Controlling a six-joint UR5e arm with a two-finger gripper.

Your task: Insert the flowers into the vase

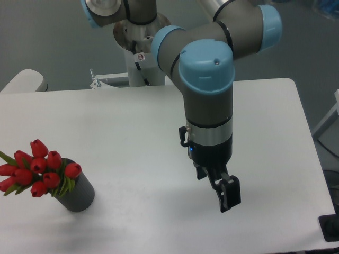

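A wide white table with rounded corners [132,121] fills most of the view. Behind its far edge stands a white round pedestal [142,53] on a metal base plate with bolts [106,80]. At the left edge a pale rounded object [24,81] shows partly. The floor behind is grey-green [47,37]. A small black thing [331,228] sits at the lower right corner.
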